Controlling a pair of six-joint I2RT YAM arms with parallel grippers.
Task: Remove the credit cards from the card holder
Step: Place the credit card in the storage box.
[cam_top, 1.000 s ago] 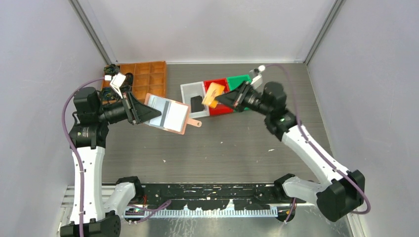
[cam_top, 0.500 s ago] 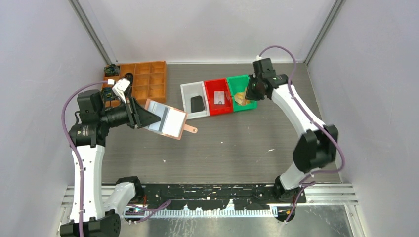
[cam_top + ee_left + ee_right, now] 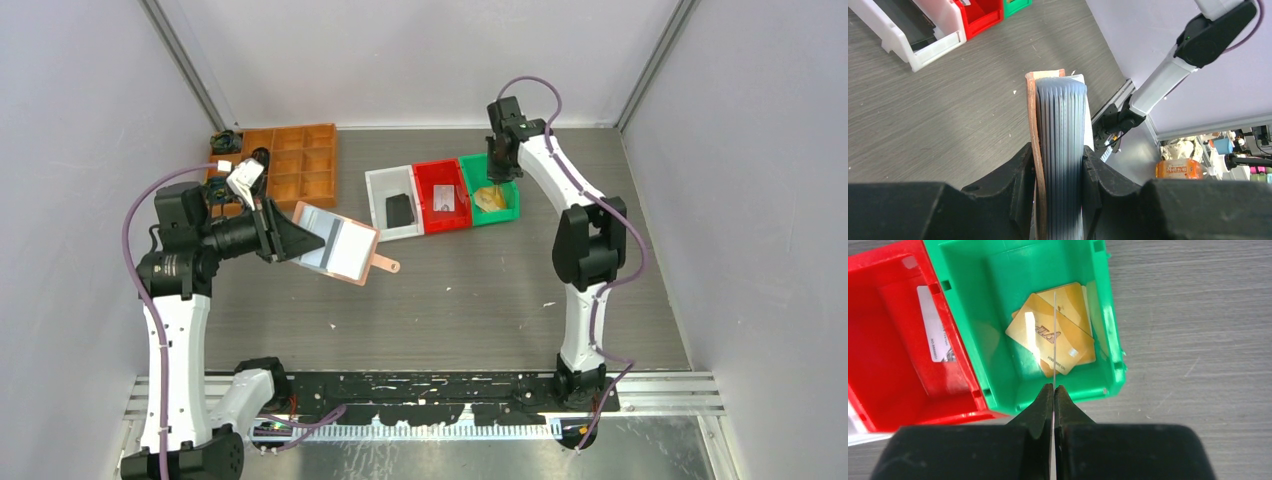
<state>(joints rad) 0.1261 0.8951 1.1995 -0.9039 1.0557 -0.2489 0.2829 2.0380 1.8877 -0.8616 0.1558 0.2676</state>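
My left gripper (image 3: 290, 236) is shut on the open salmon-pink card holder (image 3: 341, 246) and holds it above the table, its grey slotted pockets facing up. In the left wrist view the holder (image 3: 1060, 120) stands edge-on between my jaws (image 3: 1058, 165). My right gripper (image 3: 1053, 390) is shut on a thin card (image 3: 1054, 335) seen edge-on, hanging over the green bin (image 3: 1113, 330). Yellowish credit cards (image 3: 1048, 332) lie flat in that bin. A whitish card (image 3: 935, 325) lies in the red bin (image 3: 888, 370).
A white bin (image 3: 380, 195) with a black object (image 3: 399, 210) stands left of the red bin (image 3: 430, 175) and green bin (image 3: 512, 200). A brown compartment tray (image 3: 300, 160) sits at the back left. Grey walls close in both sides.
My right arm came down from above the red bin to over the green bin, still holding a card. My left gripper with the holder shifted slightly.
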